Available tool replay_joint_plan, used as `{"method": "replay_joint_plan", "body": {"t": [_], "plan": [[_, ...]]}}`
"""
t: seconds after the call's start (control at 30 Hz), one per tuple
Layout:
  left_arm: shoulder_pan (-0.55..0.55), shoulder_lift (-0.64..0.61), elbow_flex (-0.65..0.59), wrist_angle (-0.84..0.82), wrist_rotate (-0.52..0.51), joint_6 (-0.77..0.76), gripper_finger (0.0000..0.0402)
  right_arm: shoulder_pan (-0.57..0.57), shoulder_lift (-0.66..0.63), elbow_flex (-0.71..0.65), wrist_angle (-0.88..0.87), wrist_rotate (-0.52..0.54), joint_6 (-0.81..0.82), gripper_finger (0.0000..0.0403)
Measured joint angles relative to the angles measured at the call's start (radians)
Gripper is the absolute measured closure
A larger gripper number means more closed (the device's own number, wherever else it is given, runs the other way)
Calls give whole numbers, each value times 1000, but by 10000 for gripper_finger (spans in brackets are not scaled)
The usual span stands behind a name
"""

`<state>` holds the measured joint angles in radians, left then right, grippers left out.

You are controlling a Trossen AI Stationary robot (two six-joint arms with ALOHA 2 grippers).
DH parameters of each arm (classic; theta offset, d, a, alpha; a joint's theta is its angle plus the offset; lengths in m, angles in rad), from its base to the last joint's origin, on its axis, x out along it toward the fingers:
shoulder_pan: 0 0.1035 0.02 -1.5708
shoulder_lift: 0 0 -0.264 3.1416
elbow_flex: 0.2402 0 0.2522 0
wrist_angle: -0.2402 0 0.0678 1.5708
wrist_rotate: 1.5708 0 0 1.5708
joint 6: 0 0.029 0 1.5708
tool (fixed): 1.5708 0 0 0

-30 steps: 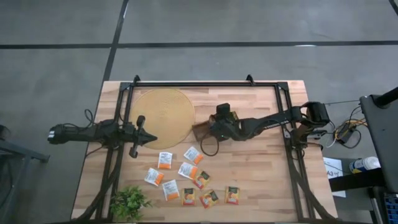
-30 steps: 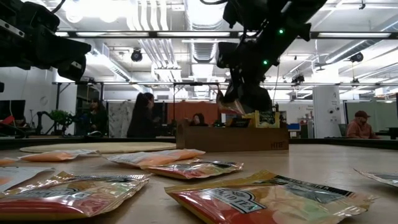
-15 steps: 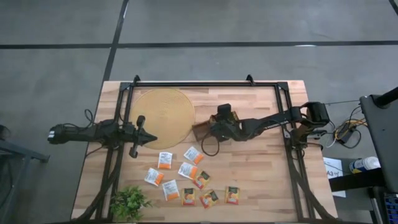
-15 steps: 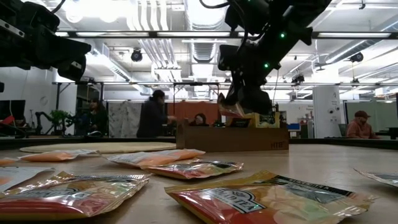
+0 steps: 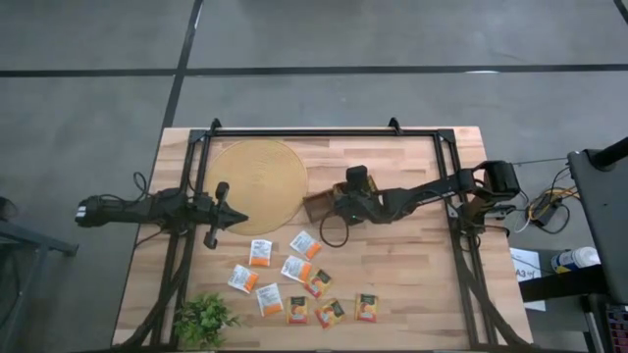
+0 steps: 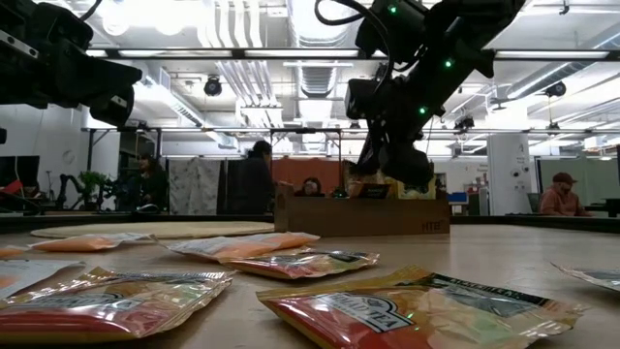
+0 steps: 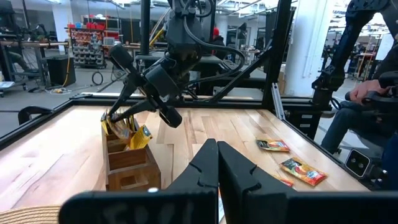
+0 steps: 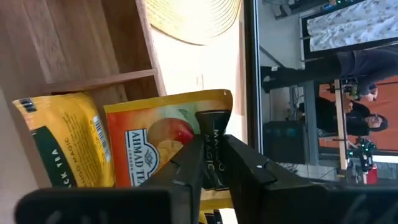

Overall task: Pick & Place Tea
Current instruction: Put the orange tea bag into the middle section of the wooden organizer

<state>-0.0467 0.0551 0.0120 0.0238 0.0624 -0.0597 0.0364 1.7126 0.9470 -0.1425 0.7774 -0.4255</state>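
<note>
Between my right fingers [image 8: 214,165] stands an orange sachet [image 8: 163,144] with a fruit picture; its top edge sits in the narrow gap between the 2 tips, and whether they grip it or have just let go I cannot tell. It stands upright in a compartment of the wooden tray [image 8: 93,43], touching a yellow and green sachet [image 8: 62,146] just beside it in the same slot; a wooden divider runs just past both of them, with a bare compartment beyond it.

From the left wrist, my right gripper [image 7: 118,118] points down into the tray [image 7: 127,163] at its far end, where yellow sachets [image 7: 134,132] stick up out of the box; from above, that gripper [image 5: 345,199] hangs over the tray [image 5: 319,207] near the middle of the table [image 5: 392,265].

The rest of the tea lies flat and well apart from my right fingers, toward the near edge of the table: 9 loose sachets [image 5: 299,267] in a scatter, some white with an orange patch, some orange, some darker; in the low view they fill the foreground [image 6: 281,262].

My left gripper [image 5: 235,220] waits off to the side, its fingers [image 7: 214,163] pressed together with nothing in them, the tips at the edge of the round woven mat [image 5: 257,181]; a small leafy plant [image 5: 204,320] stands at the near corner on my left side.

People [image 6: 254,174] show in the room beyond the table.
</note>
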Motion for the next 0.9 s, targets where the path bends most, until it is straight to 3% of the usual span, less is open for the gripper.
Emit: {"method": "replay_joint_plan", "body": {"t": [0.27, 0.73, 0.9], "plan": [[0, 0, 0, 0, 0, 0, 401, 0, 0, 1, 0, 0, 0, 306], [1, 0, 0, 0, 0, 0, 401, 43, -2, 67, -19, 3, 0, 302], [1, 0, 0, 0, 0, 0, 401, 92, -3, 154, -162, -122, 17, 301]]}}
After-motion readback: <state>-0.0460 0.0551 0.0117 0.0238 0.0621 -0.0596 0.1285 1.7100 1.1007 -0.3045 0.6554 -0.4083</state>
